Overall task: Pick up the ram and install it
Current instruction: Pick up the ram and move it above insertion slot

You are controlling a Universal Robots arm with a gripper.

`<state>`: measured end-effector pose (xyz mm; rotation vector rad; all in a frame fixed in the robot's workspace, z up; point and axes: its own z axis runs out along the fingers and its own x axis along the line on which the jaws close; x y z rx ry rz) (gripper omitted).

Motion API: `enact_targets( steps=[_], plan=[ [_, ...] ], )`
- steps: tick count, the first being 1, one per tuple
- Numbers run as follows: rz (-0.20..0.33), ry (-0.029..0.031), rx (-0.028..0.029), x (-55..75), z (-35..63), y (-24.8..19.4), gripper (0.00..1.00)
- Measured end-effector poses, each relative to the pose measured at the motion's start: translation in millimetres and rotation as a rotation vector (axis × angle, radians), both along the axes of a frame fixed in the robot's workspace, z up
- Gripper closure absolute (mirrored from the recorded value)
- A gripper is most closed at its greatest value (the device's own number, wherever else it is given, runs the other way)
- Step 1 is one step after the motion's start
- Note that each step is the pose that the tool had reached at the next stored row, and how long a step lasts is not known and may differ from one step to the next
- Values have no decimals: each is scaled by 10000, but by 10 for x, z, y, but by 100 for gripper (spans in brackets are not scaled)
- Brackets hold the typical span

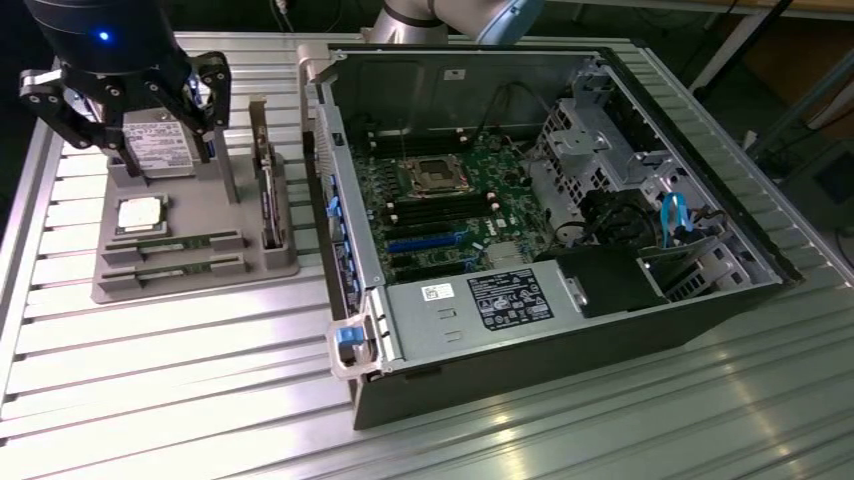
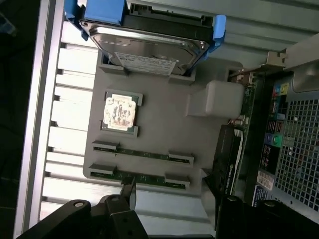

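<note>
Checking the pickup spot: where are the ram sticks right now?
Both ram sticks lie side by side in the gray holder on the exterior view's left, next to the processor chip.

Black jaws; blue light (image 1: pixel 103 37); silver-grey arm (image 1: pixel 447 18)

Robotics lab, slatted aluminium bench (image 1: pixel 160 360), opened PC (image 1: pixel 561 350)

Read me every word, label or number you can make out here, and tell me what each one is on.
No text here can be read.
White label on the hard drive: print too small to read.
Black label on the power supply: too small to read.
White sticker beside it: unreadable.
Processor top: markings unreadable.
</note>
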<state>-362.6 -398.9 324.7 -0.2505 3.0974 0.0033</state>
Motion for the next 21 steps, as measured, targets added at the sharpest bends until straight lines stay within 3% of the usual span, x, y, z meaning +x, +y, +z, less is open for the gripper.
enact_targets(
  steps=[8, 13, 16, 21],
  plan=[
    [1627, -8, -45, 0, -8, 0, 36],
    [2377, -63, -50, 0, -8, 0, 36],
    [3114, -96, -51, 0, -7, 0, 36],
    [3771, -126, -52, 0, -8, 0, 36]
  ],
)
